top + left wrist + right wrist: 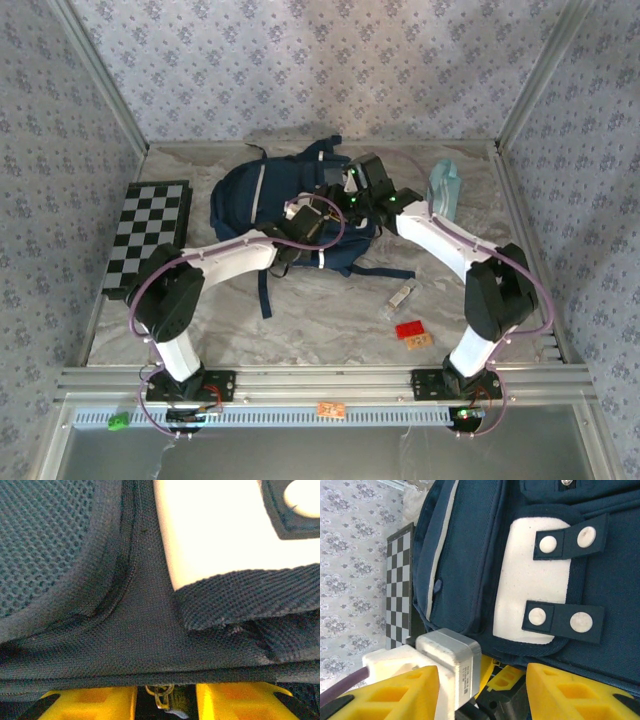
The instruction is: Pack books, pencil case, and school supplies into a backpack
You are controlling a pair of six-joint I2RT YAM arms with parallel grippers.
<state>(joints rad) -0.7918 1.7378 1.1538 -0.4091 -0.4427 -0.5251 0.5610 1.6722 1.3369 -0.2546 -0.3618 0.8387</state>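
The navy backpack lies flat at the back middle of the table, its white patches showing in the right wrist view. My left gripper presses against its fabric; its yellow fingers stand apart, with a metal zipper pull hanging loose in the gap, so the left gripper is open. My right gripper hovers just right of it, open, holding nothing. The pale teal pencil case lies at the back right. A small clear school supply lies front right. The books are out of view.
A black-and-white checkered board lies left of the backpack. A red piece and an orange one sit near the right arm's base. The left arm's silver wrist block sits close in front of my right fingers.
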